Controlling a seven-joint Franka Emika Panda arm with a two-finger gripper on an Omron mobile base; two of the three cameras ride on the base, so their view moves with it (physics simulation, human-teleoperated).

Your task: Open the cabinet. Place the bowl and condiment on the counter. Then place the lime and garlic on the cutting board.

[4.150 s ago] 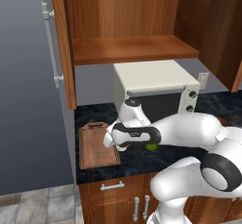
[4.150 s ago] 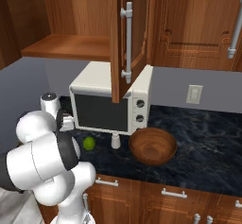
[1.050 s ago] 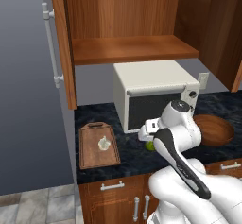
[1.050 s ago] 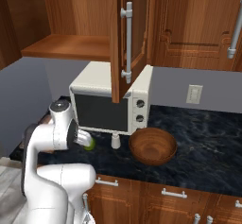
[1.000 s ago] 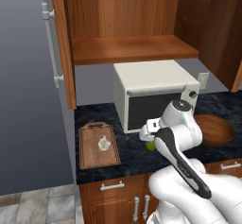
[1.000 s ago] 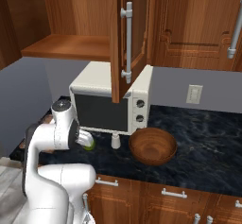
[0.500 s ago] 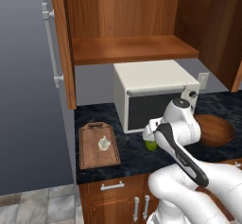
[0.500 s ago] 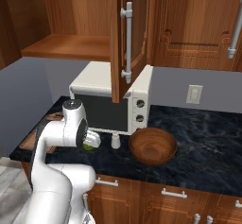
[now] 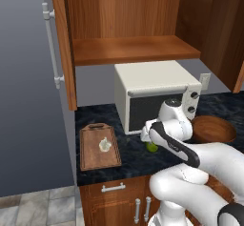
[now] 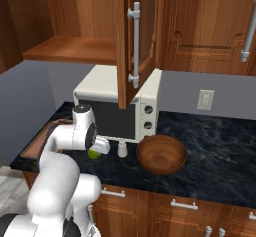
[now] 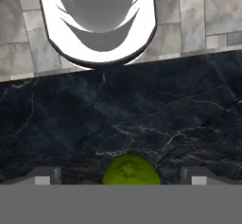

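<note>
The cabinet (image 9: 128,25) stands open, its door (image 10: 135,41) swung out and its shelf bare. On the counter (image 11: 118,109), in front of the microwave, lies the green lime (image 9: 152,147) (image 10: 93,154) (image 11: 131,171). My gripper (image 9: 148,137) (image 10: 100,146) (image 11: 122,176) is open just above the lime, which sits between the two fingertips (image 11: 45,176), apart from both. The garlic (image 9: 104,145) lies on the cutting board (image 9: 99,146) at the left. The brown bowl (image 9: 212,129) (image 10: 161,154) and the white condiment (image 10: 122,149) stand on the counter to the right.
A white microwave (image 9: 157,96) (image 10: 117,108) stands close behind the lime. The open cabinet door hangs over the microwave's right corner. The counter's front edge runs some way before the lime, with tiled floor (image 11: 212,10) beyond it.
Since the earliest frames the arm has left the cutting board, where the garlic now lies, and swung right. Over the last second the open hand has shifted over the lime.
</note>
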